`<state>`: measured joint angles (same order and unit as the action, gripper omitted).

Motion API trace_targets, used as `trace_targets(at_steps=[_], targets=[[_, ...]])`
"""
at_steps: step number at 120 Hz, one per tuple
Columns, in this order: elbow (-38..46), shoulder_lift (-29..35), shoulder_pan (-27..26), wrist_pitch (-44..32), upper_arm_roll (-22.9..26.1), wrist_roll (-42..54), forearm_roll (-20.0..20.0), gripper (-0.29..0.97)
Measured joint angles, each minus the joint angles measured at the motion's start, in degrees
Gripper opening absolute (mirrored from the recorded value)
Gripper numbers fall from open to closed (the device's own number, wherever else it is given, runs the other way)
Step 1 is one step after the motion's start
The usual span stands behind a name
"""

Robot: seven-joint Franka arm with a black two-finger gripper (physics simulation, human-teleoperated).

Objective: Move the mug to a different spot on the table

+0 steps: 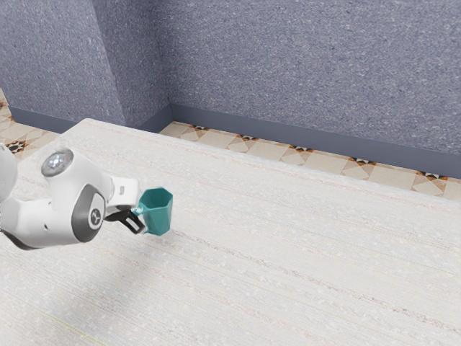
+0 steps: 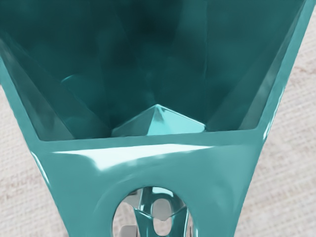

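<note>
Mug (image 2: 148, 158) near upright, mouth up, handle facing the gripping claw (image 1: 138, 220).

The white arm (image 1: 68, 205) reaches in from the exterior view's left; its black gripper (image 1: 135, 220) clasps the teal mug (image 1: 158, 210) at the handle side, over the pale table (image 1: 302, 245)

The exterior camera is standing above the tabletop (image 1: 302, 238) at the arm's (image 1: 65, 205) side, looking down and across toward the far edge, the wall (image 1: 302, 65) and a floor strip (image 1: 302, 153). The wrist camera is hanging very close over the mug (image 2: 158, 74), facing into it. Both are sharing the mug (image 1: 156, 211) and the tabletop surrounding it.
</note>
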<state>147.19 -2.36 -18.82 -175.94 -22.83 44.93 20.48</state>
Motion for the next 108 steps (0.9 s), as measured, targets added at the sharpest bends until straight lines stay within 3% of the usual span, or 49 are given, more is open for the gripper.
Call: trace_targets(at_steps=[17,71,90,108], targets=[[-0.03,-1.63,-1.75,-1.02,0.09,0.16,0.69,-0.01],[-0.09,-3.97,-0.16,-2.18,0.02,0.41,2.59,-0.01],[-0.08,-4.54,-0.19,-1.98,0.07,0.32,2.89,0.31],[-0.01,-4.42,-0.1,-1.77,-0.06,0.22,3.2,0.49]])
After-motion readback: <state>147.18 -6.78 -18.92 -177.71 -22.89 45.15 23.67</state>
